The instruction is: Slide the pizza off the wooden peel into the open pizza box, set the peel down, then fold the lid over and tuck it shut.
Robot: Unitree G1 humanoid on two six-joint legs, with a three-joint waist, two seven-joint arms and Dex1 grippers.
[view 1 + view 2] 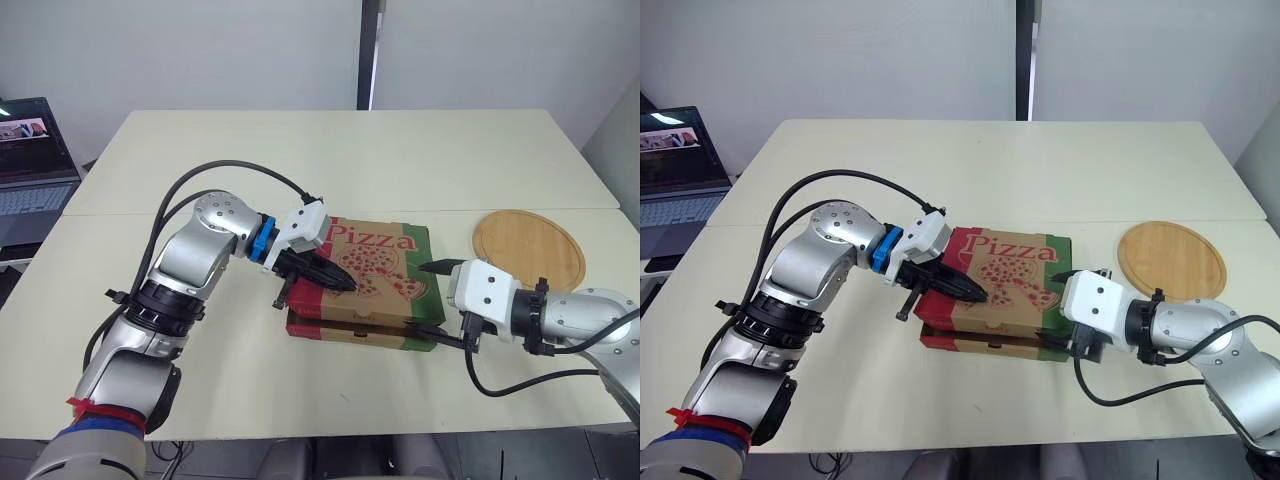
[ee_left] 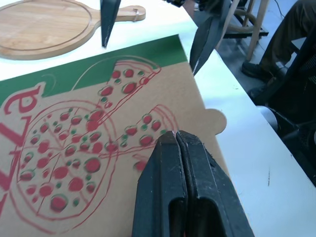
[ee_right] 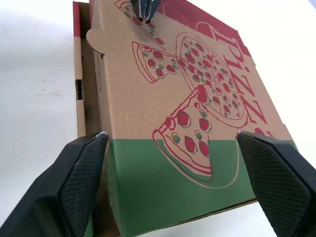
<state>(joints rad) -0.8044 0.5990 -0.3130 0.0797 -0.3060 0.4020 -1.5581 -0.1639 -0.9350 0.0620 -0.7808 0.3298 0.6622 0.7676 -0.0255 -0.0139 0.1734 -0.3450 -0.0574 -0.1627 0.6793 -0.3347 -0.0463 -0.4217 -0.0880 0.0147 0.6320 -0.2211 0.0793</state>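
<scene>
Bearing everything, table (image 1: 400,160): pale top, with the pizza box near its middle and front.
Pizza box (image 1: 390,270): lid folded down over the base, printed "Pizza" face up. The front edge rides a little above the base, and a rounded tab (image 2: 215,121) sticks out loose at the middle of that edge.
Laptop (image 1: 30,160): open, well apart from the box, past the table's far-left corner.
Wooden peel (image 1: 528,247): flat on the table just beyond the box's right end, apart from it, with nothing on the round board.
Person's leg (image 2: 296,24): off the table on the box's front side, with a dark shoe on the floor beside chair legs.
Left gripper (image 1: 347,286): fingers pressed tight together with nothing between them, tips down on the lid's pizza drawing towards the box's front left.
Right gripper (image 1: 428,300): spread wide and gripping nothing. Its fingers (image 3: 81,173) stand either side of the box's green right end, one by the far corner and one by the near corner. Whether they touch the cardboard cannot be told.
In the way: the left gripper's arm reaches over the box's left edge.
</scene>
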